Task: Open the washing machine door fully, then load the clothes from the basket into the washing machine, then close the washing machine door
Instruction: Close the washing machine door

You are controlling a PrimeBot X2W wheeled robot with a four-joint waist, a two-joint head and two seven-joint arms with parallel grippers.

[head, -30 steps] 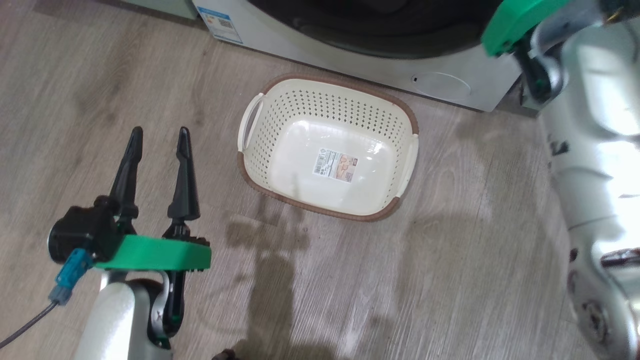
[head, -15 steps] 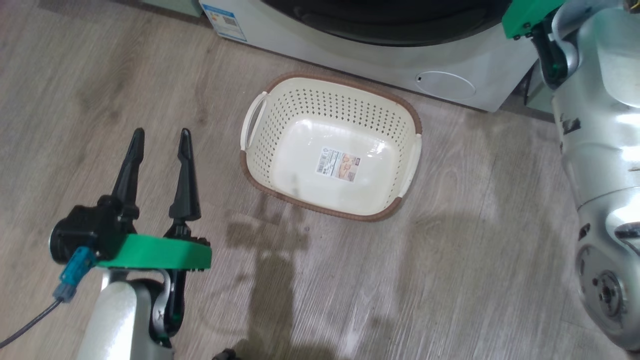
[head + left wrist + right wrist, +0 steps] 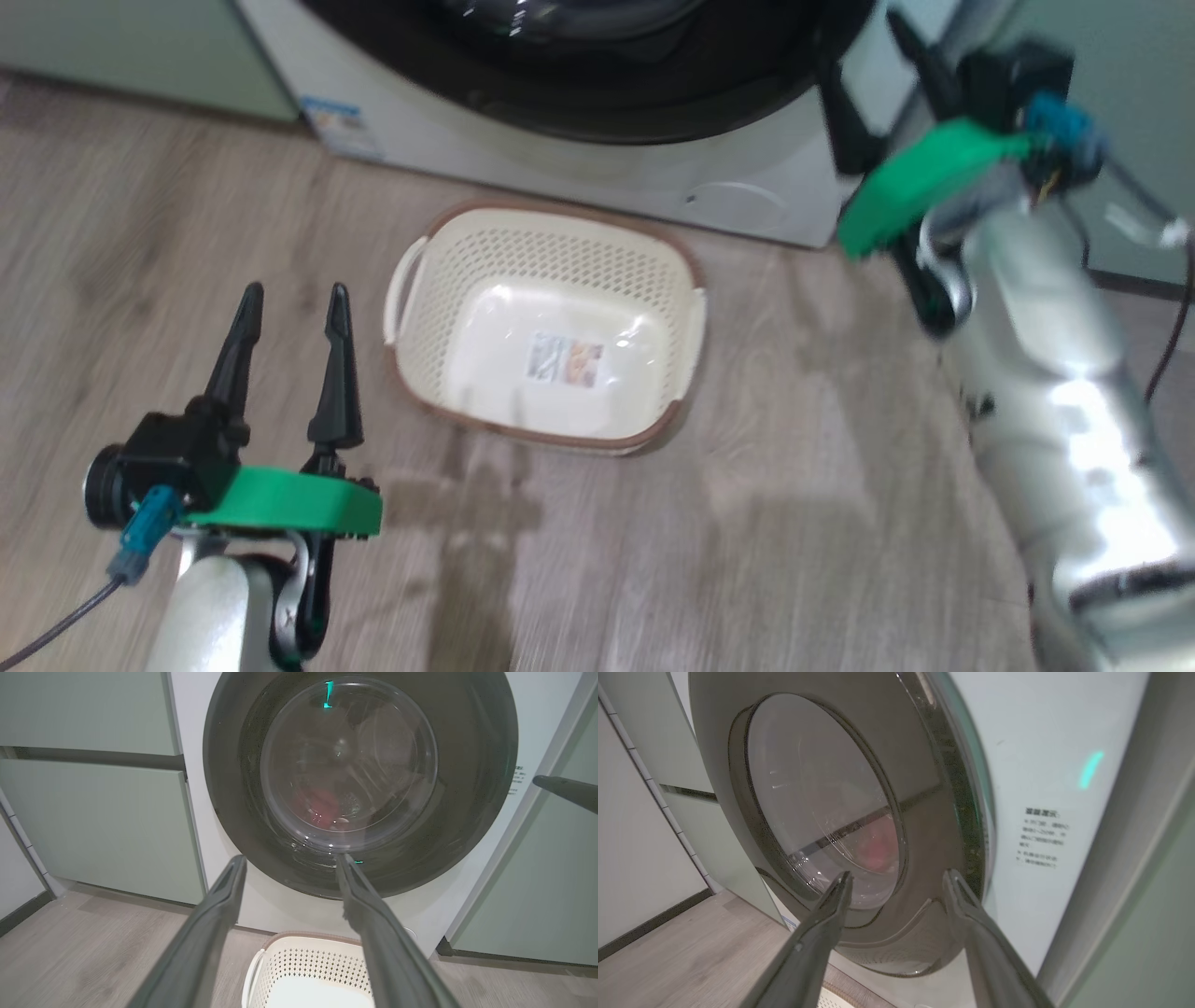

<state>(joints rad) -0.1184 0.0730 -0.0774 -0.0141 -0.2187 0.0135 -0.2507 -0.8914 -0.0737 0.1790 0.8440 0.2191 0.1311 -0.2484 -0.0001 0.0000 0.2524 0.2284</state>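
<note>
Head camera has tipped up, my right gripper [image 3: 857, 42] now in sight, left gripper [image 3: 294, 291] spread wide left of the basket [image 3: 551, 252], basket empty, washing machine door [image 3: 348, 765] shut just behind it, red clothes [image 3: 322, 802] behind its glass, right gripper wide, behind-right of the basket.

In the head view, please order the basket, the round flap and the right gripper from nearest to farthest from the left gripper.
1. The basket, on the floor just right of the left gripper.
2. The round flap, low on the washing machine, behind the basket.
3. The right gripper, at the far right.
</note>
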